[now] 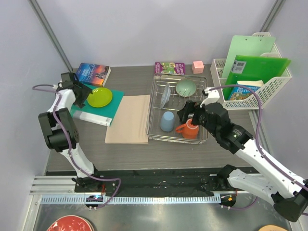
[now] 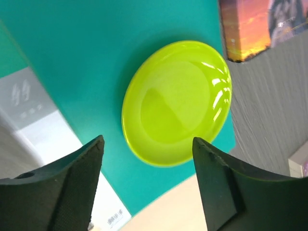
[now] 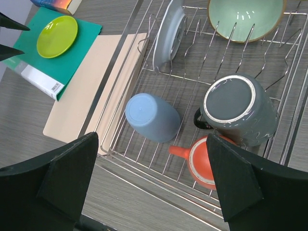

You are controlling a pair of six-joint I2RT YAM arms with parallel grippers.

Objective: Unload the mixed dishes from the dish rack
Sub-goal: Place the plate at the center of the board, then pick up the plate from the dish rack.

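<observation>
Right of the table's middle sits the rectangular silver wire dish rack [image 1: 176,107]. The right gripper [image 3: 151,139] hangs above its near end, fingers spread wide and holding nothing. Below and between those fingers lies the light blue cup [image 3: 150,117], tipped with its base towards the camera. Just beside it is the orange handled mug [image 3: 204,162], mouth down, handle pointing at the cup. At the far end, the white plate [image 3: 168,32] stands on edge between the wires and the sage-green bowl [image 3: 244,18] leans with its hollow showing.

Well apart on the left, the round lime-green plate [image 2: 175,102] lies flat, face up, on a teal book [image 2: 77,53]. The left gripper [image 2: 148,142] is above the plate's left rim, fingers parted and touching nothing.
</observation>
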